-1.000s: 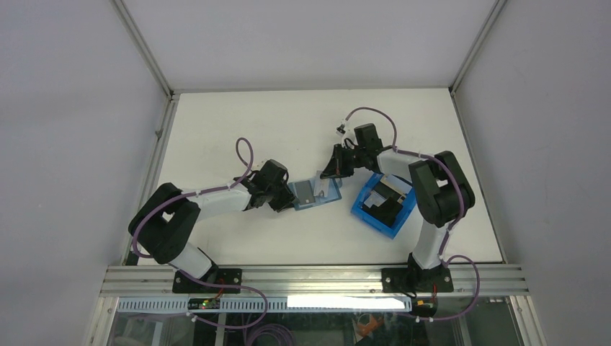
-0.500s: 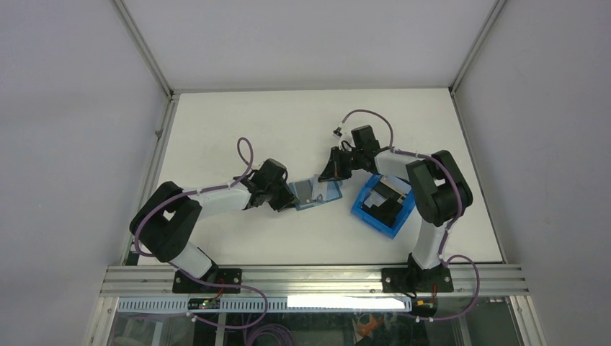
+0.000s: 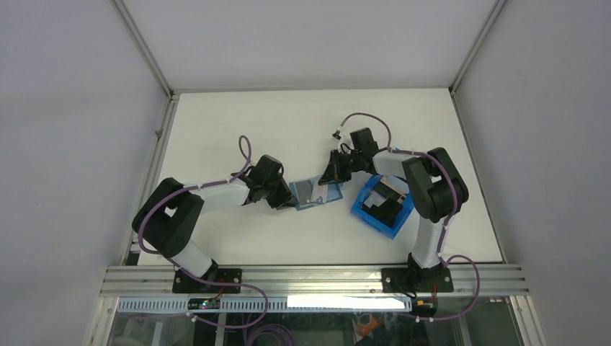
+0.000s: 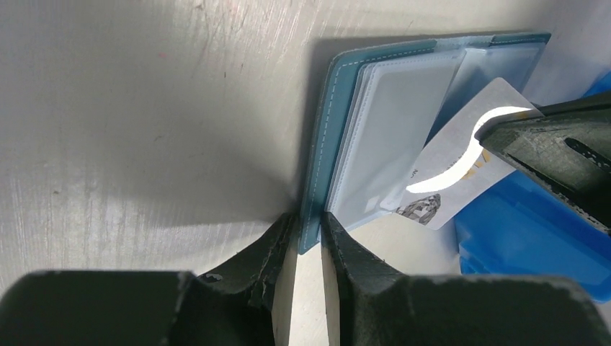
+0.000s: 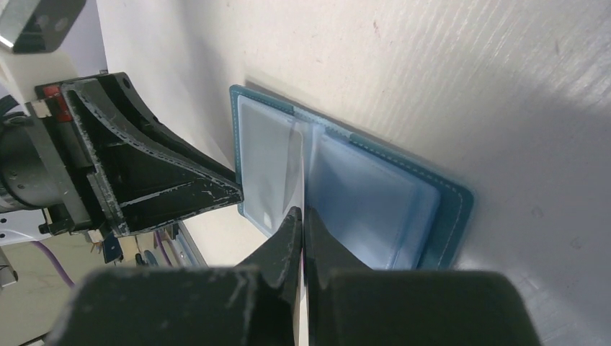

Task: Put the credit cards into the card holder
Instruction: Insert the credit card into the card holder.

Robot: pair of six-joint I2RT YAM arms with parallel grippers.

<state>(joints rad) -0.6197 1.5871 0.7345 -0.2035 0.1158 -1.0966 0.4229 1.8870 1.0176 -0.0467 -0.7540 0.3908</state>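
Observation:
The teal card holder (image 3: 317, 192) lies open on the white table between both arms. My left gripper (image 3: 288, 198) pinches the near edge of its cover (image 4: 339, 144) between both fingers, so it is shut on it. My right gripper (image 3: 333, 175) comes in from the far right and is shut on a pale credit card (image 4: 461, 169) with a printed pattern. One corner of this card sits at the clear pockets. In the right wrist view the card runs edge-on from the closed tips (image 5: 302, 213) over the holder (image 5: 375, 194).
A bright-blue plastic bin (image 3: 384, 205) stands just right of the holder, with dark cards (image 3: 389, 198) in it. Its corner shows in the left wrist view (image 4: 533, 238). The left arm's fingers (image 5: 166, 180) lie close to the holder's left side.
The left jaws have narrowed onto the holder's cover edge. The right gripper has come down slightly with the card over the holder.

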